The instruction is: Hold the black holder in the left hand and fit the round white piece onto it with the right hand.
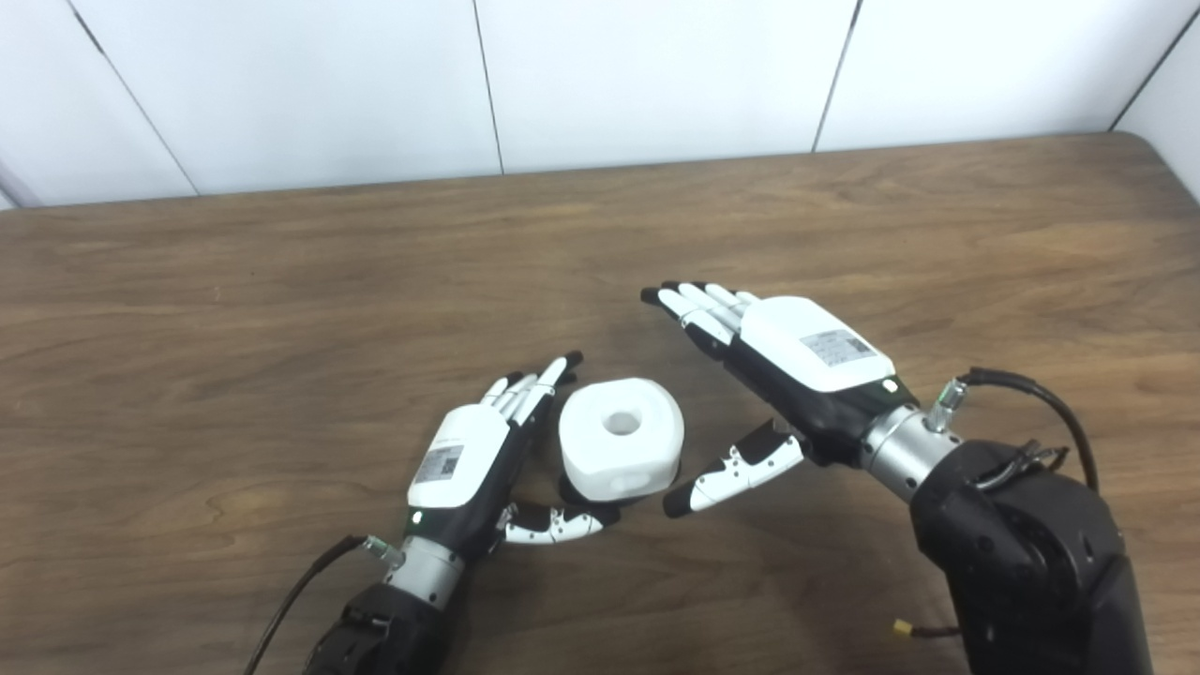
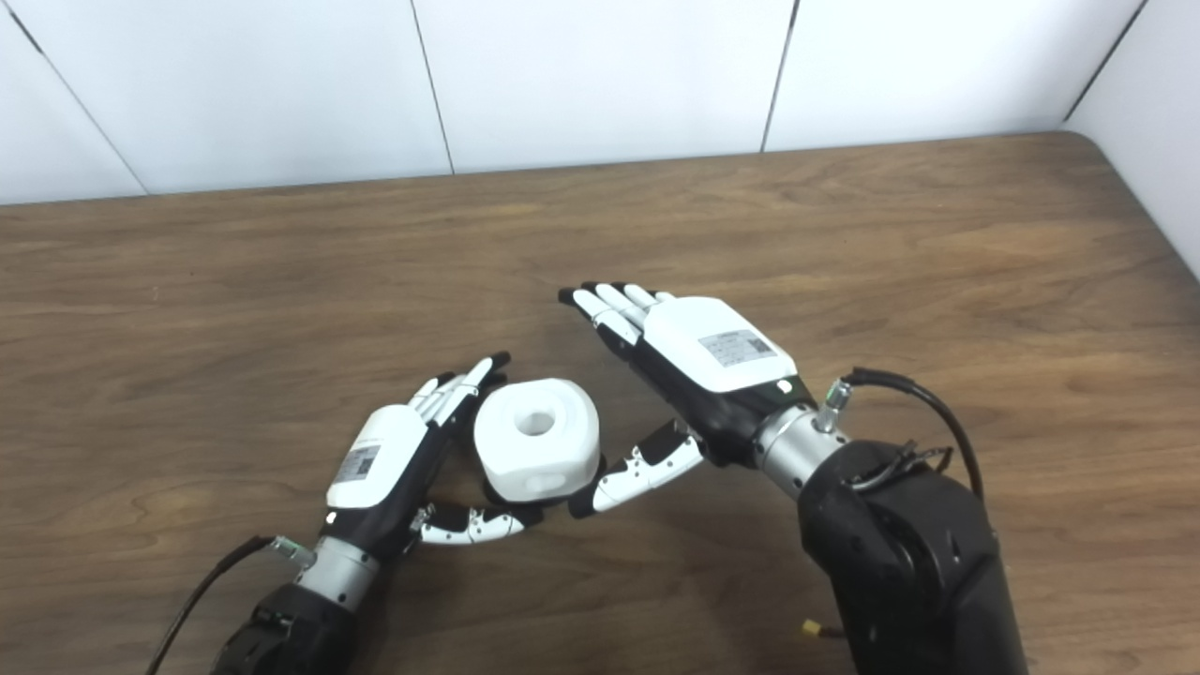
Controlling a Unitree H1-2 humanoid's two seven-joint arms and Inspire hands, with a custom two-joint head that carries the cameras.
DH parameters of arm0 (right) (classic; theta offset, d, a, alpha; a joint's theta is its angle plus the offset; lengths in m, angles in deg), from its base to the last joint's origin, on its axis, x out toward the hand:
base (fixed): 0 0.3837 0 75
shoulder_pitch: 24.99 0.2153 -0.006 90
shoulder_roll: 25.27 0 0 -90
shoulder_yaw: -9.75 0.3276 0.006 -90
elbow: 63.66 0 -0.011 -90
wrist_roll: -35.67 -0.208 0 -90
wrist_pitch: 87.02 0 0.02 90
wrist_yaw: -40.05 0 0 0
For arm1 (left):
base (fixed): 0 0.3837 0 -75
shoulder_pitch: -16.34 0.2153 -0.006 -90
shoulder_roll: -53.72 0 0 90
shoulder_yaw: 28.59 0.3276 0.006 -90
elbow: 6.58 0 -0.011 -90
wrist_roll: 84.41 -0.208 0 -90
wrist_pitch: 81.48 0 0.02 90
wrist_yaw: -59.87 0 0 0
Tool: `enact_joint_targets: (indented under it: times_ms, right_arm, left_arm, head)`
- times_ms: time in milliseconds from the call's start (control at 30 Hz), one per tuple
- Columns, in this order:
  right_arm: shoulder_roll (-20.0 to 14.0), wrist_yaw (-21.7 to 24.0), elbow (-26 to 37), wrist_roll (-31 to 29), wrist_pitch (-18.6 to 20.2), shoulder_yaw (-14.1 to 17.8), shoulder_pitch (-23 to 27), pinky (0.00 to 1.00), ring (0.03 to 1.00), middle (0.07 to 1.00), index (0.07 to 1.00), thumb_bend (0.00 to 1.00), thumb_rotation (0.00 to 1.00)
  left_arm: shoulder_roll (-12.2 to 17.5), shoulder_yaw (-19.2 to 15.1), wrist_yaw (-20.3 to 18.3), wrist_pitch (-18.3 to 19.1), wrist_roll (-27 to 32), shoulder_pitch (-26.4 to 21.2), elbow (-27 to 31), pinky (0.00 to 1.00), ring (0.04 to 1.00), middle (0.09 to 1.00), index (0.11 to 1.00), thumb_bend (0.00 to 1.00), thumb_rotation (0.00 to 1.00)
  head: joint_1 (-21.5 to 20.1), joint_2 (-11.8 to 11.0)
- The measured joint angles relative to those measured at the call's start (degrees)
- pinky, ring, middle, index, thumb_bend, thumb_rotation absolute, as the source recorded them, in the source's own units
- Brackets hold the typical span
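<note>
The round white piece (image 1: 621, 438) stands on the wooden tabletop (image 1: 281, 281), hole upward, and it seems already seated on the black holder (image 1: 574, 491), of which only a dark sliver shows under its lower left edge; how fully it sits cannot be told from here. The left hand (image 1: 469, 459) lies just beside the piece on its left, fingers straight and apart, thumb reaching under the front edge near the dark sliver; it grips nothing. The right hand (image 1: 797, 361) hovers to the right, palm turned toward the piece, fingers spread and empty, thumb pointing at the piece's lower right side without clearly touching. To finish well, I judge the left hand should close on the base so it cannot slide; the right should then press squarely down on the top face, not sideways, since a skewed push could tip the piece off its seat.
</note>
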Motion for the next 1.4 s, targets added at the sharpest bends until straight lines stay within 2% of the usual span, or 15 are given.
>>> enact_joint_targets:
  times_ms: [167,333,467,600,667,767,800,867,933,1000,1033,1133,1200,1300,1400]
  right_arm:
    - [-0.3,0.0,-0.9,-0.7,0.2,0.1,0.8,0.99,1.000,1.000,1.000,1.00,0.53]
    - [-0.6,0.0,-1.4,-2.3,1.0,1.0,0.9,1.00,1.000,1.000,1.000,1.00,0.54]
    - [-2.0,0.0,-1.5,-2.9,1.3,1.8,1.2,1.00,1.000,1.000,1.000,1.00,0.51]
    - [-3.7,0.0,-2.1,-2.9,1.7,2.4,1.9,1.00,1.000,1.000,1.000,1.00,0.49]
    - [-4.4,0.0,-2.6,-3.3,2.2,2.8,2.0,1.00,1.000,1.000,1.000,1.00,0.54]
    - [-5.5,0.6,-3.3,-4.9,3.6,3.5,2.0,1.00,1.000,1.000,1.000,1.00,0.66]
    - [-6.2,0.8,-3.4,-5.5,4.0,3.9,1.8,1.00,1.000,1.000,1.000,1.00,0.74]
    - [-7.1,0.5,-3.8,-6.5,4.6,5.0,1.3,0.99,1.000,1.000,1.000,0.92,0.91]
    - [-7.3,-2.5,-5.7,-8.6,4.4,6.5,-0.1,0.95,0.997,0.984,0.995,0.81,0.98]
    - [-6.8,-7.1,-7.9,-10.7,3.9,8.3,-2.4,0.93,0.990,0.971,0.985,0.76,1.00]
    - [-6.5,-9.3,-9.0,-12.0,3.4,9.1,-3.6,0.92,0.977,0.963,0.975,0.72,1.00]
    - [-4.4,-17.4,-11.8,-17.7,1.2,12.2,-7.3,0.87,0.964,0.965,0.967,0.63,1.00]
    - [-2.8,-22.0,-13.2,-21.7,-0.3,13.8,-9.8,0.84,0.955,0.969,0.971,0.58,1.00]
    - [-2.3,-26.9,-14.6,-26.4,-3.7,14.6,-13.5,0.84,0.947,0.973,0.977,0.57,1.00]
    - [-2.3,-31.0,-15.7,-29.2,-6.5,15.4,-15.8,0.85,0.937,0.972,0.976,0.57,1.00]
  left_arm:
    - [0.0,0.0,-2.6,1.4,-0.2,-0.2,0.6,1.00,0.995,0.999,1.000,1.00,0.27]
    - [0.4,-1.6,-10.0,6.5,3.5,-0.2,5.8,1.00,1.000,1.000,1.000,1.00,0.28]
    - [3.5,-4.6,-17.7,12.0,8.9,-0.1,12.6,0.87,1.000,1.000,1.000,1.00,0.27]
    - [7.3,-8.6,-20.9,15.5,13.5,0.1,16.6,0.88,1.000,1.000,1.000,1.00,0.24]
    - [7.2,-10.4,-21.4,16.5,15.6,0.5,17.3,0.88,1.000,1.000,1.000,1.00,0.24]
    - [7.7,-12.7,-21.7,17.4,18.0,1.1,18.0,0.91,1.000,1.000,1.000,1.00,0.25]
    - [8.3,-13.6,-21.8,17.8,18.4,1.1,18.1,0.91,1.000,1.000,1.000,1.00,0.25]
    - [9.4,-15.6,-21.6,18.0,18.8,1.3,18.2,0.92,1.000,1.000,1.000,1.00,0.26]
    - [9.8,-18.0,-20.3,17.4,20.5,1.7,18.3,0.98,1.000,1.000,1.000,1.00,0.25]
    - [9.3,-19.7,-18.1,15.2,22.4,2.2,18.3,1.00,1.000,1.000,1.000,1.00,0.27]
    - [8.9,-20.7,-16.9,13.5,23.6,2.7,18.1,0.98,1.000,1.000,1.000,1.00,0.35]
    - [5.7,-24.3,-12.4,8.1,28.7,5.0,17.0,0.99,1.000,1.000,1.000,1.00,0.46]
    - [3.6,-26.5,-10.6,6.7,32.3,6.6,15.9,1.00,1.000,1.000,1.000,1.00,0.47]
    - [2.7,-28.2,-8.9,3.9,35.7,8.4,13.6,1.00,1.000,1.000,1.000,1.00,0.51]
    - [2.4,-29.2,-7.2,0.6,36.5,9.5,11.5,0.99,1.000,1.000,1.000,0.98,0.62]
  head:
    - [0.1,-0.3]
    - [1.1,-0.6]
    - [1.8,-1.1]
    - [2.6,-1.7]
    - [2.9,-1.8]
    - [3.4,-2.1]
    - [3.8,-2.4]
    - [4.4,-2.9]
    - [4.4,-3.3]
    - [4.3,-3.4]
    - [4.0,-3.5]
    - [4.0,-3.8]
    - [4.4,-4.0]
    - [4.2,-4.3]
    - [3.9,-4.4]
